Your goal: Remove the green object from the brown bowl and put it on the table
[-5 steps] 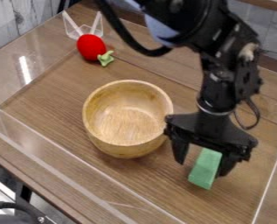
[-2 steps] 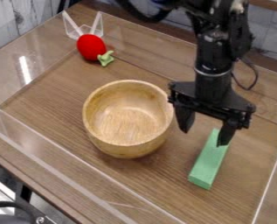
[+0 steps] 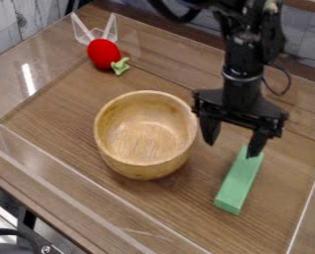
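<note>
Jaws spread about as wide as they go, with nothing between them: the gripper (image 3: 229,141) hangs above the tabletop, its two black fingers well apart, one over toward the bowl's rim and the other over the far end of the green block. Such a wide stance suits letting go of something without dragging it, and leaves room to lift away cleanly.

Nearest the camera, the green block (image 3: 236,183) lies on the table (image 3: 106,216), to the right of the bowl in the view and outside it. It rests flat along its length, slightly aslant, one end toward the camera and the other toward the arm. Lying on its broad face, it should be steady with no support. Whether the finger above its far end brushes it is hard to judge from this angle; I take it to be just clear.

Just beside it, the brown bowl (image 3: 106,149) sits upright with its hollow bare. The open floor between bowl and clear wall gives the block a place of its own, which is what the task wants. The job looks done, bar raising the arm straight up; a sideways sweep could nudge the block or catch the bowl's rim.

Farther off, the red strawberry-like toy (image 3: 102,54) lies well apart from all this, its green leaf (image 3: 121,66) turned toward the camera, out of the way and no part of the job.
</note>
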Controlling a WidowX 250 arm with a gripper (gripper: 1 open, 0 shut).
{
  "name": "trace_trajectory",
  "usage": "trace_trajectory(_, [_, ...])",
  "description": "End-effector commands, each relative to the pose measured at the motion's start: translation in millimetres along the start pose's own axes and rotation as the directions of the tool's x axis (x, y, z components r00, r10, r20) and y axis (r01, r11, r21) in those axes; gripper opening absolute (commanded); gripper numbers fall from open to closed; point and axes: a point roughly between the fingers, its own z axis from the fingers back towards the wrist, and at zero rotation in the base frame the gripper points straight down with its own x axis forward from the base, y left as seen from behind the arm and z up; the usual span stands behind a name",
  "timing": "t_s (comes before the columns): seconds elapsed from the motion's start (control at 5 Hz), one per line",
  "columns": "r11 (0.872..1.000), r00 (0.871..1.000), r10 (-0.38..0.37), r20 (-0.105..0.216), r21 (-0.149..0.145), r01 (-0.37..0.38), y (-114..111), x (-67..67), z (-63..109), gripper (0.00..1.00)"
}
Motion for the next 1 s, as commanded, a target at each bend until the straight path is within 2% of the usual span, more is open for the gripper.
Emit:
trace_trajectory(0.0, [1.0, 0.999, 0.016, 0.03, -0.01, -0.016, -0.1, 16.4, 10.0, 1.0])
trace_trajectory(0.4, [0.994, 0.994, -0.111, -0.007, -0.01, 0.111, -1.2, 11.0, -25.3, 1.0])
trace_trajectory(0.8, [0.986, 0.986, -0.167, 0.0, -0.015, 0.167, -7.4, 15.5, -30.1, 1.0])
